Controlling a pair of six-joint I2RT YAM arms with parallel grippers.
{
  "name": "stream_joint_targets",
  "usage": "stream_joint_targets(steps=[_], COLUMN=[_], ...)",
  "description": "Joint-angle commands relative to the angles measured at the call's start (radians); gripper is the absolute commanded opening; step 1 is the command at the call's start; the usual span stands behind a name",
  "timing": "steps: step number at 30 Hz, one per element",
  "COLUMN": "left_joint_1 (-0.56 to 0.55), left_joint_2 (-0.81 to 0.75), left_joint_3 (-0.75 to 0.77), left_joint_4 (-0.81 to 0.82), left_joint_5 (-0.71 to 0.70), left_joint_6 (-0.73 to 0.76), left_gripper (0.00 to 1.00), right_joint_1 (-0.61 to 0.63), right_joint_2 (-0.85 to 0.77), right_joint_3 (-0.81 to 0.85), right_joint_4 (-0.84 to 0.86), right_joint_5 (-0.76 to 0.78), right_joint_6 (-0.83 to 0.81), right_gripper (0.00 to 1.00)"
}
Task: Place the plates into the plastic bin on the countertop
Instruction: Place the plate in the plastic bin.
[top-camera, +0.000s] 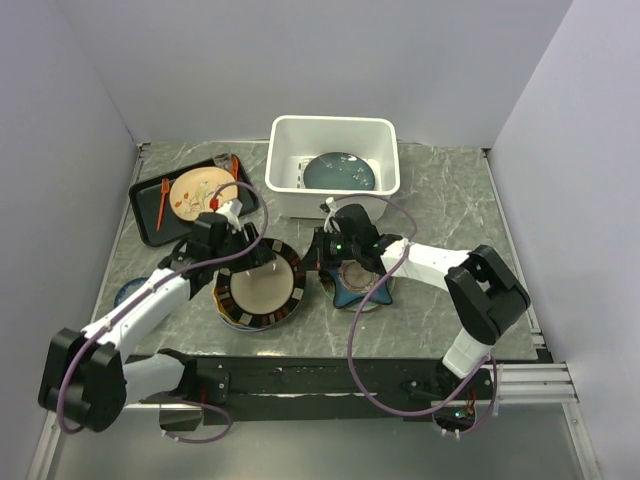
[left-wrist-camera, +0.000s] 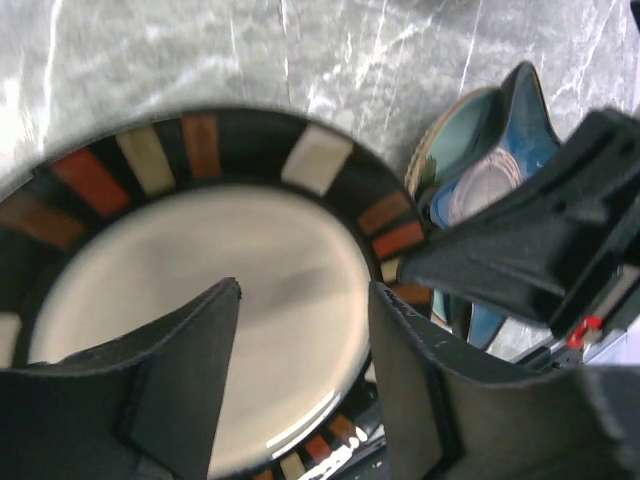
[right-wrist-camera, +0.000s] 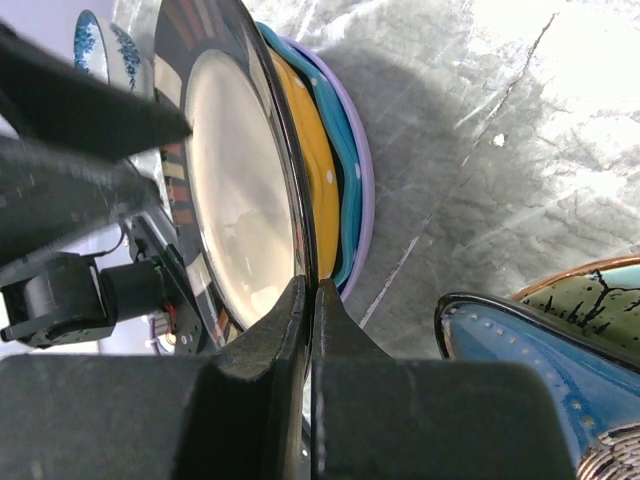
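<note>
At the desk's (top-camera: 440, 200) centre, your right gripper (right-wrist-camera: 310, 290) pinches the rim of the beige plate (top-camera: 258, 287) atop the stack (right-wrist-camera: 350, 190); the left gripper (left-wrist-camera: 305, 292) hangs spread above it. Next, lift that plate clear and carry it to the bin (top-camera: 283, 150), where a teal plate (top-camera: 340, 172) lies.

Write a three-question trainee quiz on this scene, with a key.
1. True or false: the plastic bin is empty.
2. Which pincer hangs open over the dark-rimmed plate? A left, B right.
3. Fill in: in the top view, the navy star plate lies to the ___ of the dark-rimmed plate.
Key: 1 false, a teal plate lies in it; 2 A, the left pincer; 3 right.
</note>
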Motion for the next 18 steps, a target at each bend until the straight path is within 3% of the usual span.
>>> stream_joint_targets(steps=[1, 5, 12, 15, 18], left_joint_1=[-0.021, -0.022, -0.022, -0.022, -0.024], left_joint_2=[-0.083, -0.087, -0.058, -0.026, -0.014], left_joint_3=[-0.045, -0.094, -0.170, -0.190, -0.201], left_joint_4=[0.027, 0.005, 0.027, 0.047, 0.070], left_joint_5=[-0.069, -0.083, -0.093, -0.089, -0.084], left_joint_6=[-0.059, -0.084, -0.128, -0.131, -0.141], left_gripper=[0.57, 0.45, 0.04, 0.01, 0.01], right_joint_1=[-0.029, -0.034, -0.037, -0.041, -0.042], right_joint_2=[0.011, 0.024, 0.061, 0.080, 0.099], right_joint_3=[-0.025, -0.025, -0.033, -0.043, -0.050], right_joint_4=[0.010, 0.029, 0.082, 0.130, 0.167], right_joint_5=[0.066, 0.049, -0.007, -0.041, -0.077], right_joint_6=[-0.039, -0.029, -0.003, 0.013, 0.029], right_gripper=[0.00, 0.00, 0.00, 0.04, 0.14])
